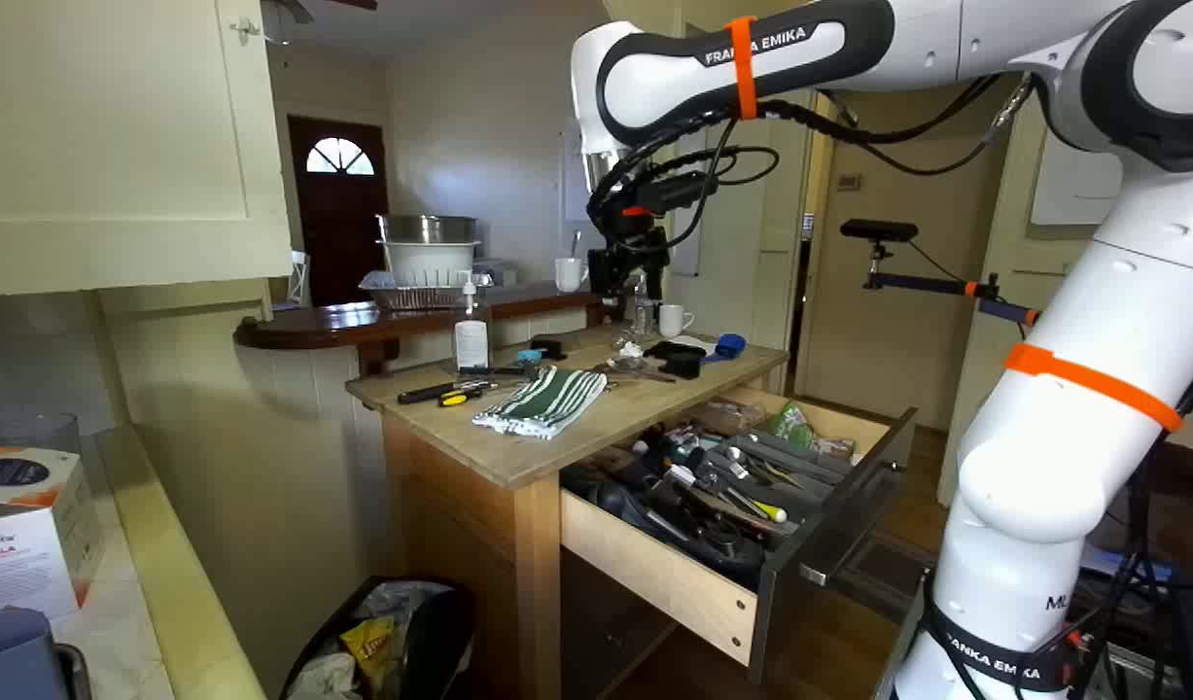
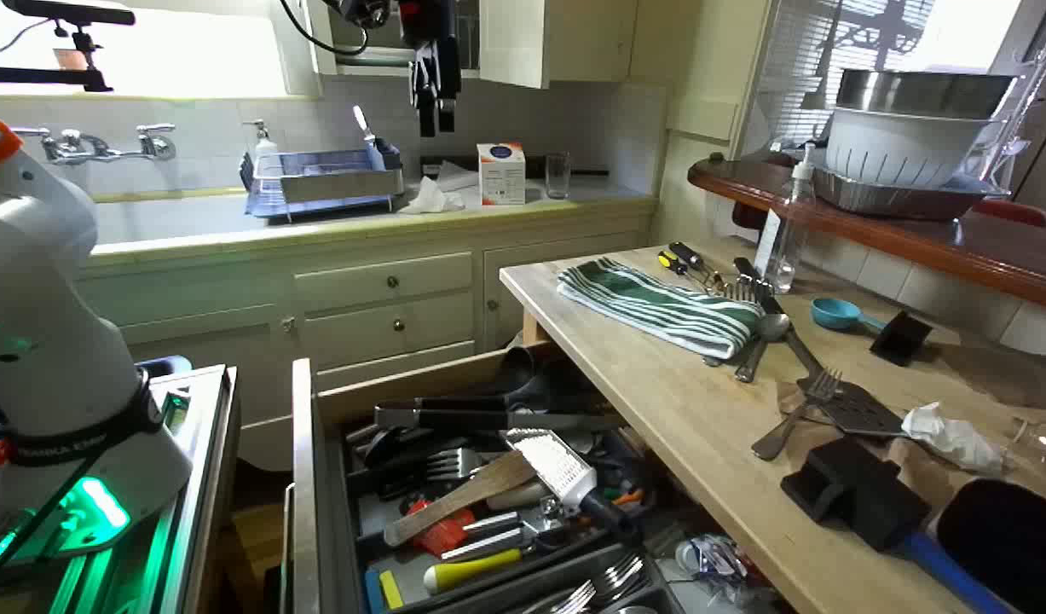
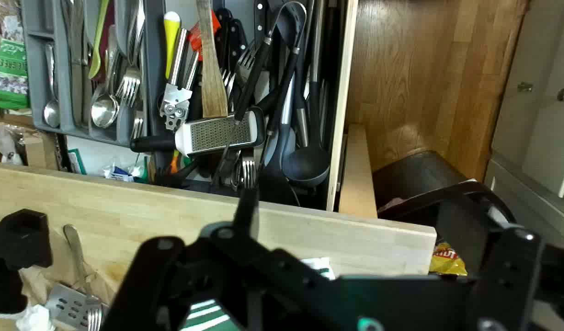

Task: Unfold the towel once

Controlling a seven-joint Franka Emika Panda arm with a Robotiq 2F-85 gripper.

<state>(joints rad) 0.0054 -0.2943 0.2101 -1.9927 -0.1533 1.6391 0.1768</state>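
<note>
The towel (image 1: pixel 547 401) is green with white stripes. It lies folded and flat on the wooden worktop, near its front corner. It also shows whole in an exterior view (image 2: pixel 659 305). In the wrist view only parts of the towel (image 3: pixel 207 318) show, as black gripper parts cover the rest. My gripper (image 1: pixel 632 290) hangs pointing down, well above the worktop and apart from the towel. In both exterior views, the gripper (image 2: pixel 436 124) shows a gap between its two fingers. Nothing is visible between them.
The open drawer (image 2: pixel 303 477) full of utensils stands out below the worktop edge. Screwdrivers (image 1: pixel 450 391), a clear pump bottle (image 1: pixel 472 331), a blue scoop (image 2: pixel 836 313), a spatula (image 2: pixel 855 409) and a black tool (image 2: pixel 855 490) lie or stand around the towel. A raised counter (image 1: pixel 338 326) borders the back.
</note>
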